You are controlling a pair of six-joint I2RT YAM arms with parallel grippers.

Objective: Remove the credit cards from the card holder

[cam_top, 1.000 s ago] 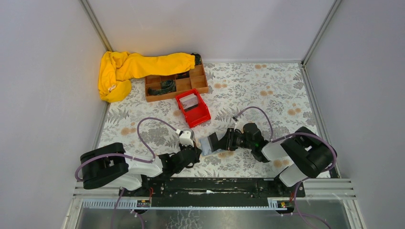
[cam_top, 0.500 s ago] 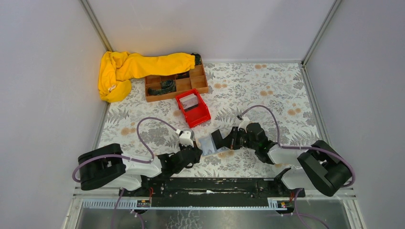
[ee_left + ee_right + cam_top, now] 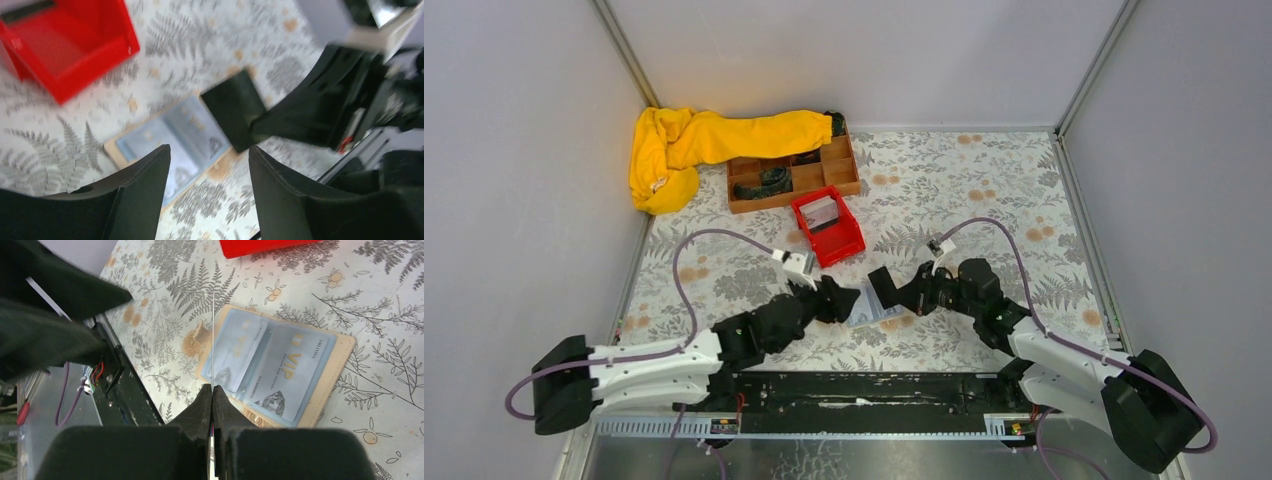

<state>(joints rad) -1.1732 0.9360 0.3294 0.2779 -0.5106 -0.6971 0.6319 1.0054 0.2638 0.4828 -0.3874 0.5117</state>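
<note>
The card holder (image 3: pixel 320 390) lies open and flat on the floral table, tan rim around slate-blue pockets; the top view has the card holder (image 3: pixel 864 310) between the two grippers. Two pale credit cards (image 3: pixel 287 372) with gold "VIP" lettering sit in its pockets. My right gripper (image 3: pixel 212 388) is shut on a dark credit card (image 3: pixel 234 116), which shows only as a thin edge (image 3: pixel 212 335) in the right wrist view and hangs just above the holder's right side. My left gripper (image 3: pixel 207 150) stands open over the holder's near end, with nothing between its fingers (image 3: pixel 135 185).
A red bin (image 3: pixel 827 228) with a pale card inside stands behind the holder. Further back is a brown wooden compartment tray (image 3: pixel 794 175), partly under a yellow cloth (image 3: pixel 694 145). The arms' black base rail (image 3: pixel 864 388) runs along the near edge.
The left gripper has opened and let go of the card holder, which now lies flat. The right gripper has shut on the dark card and lifted it up.
</note>
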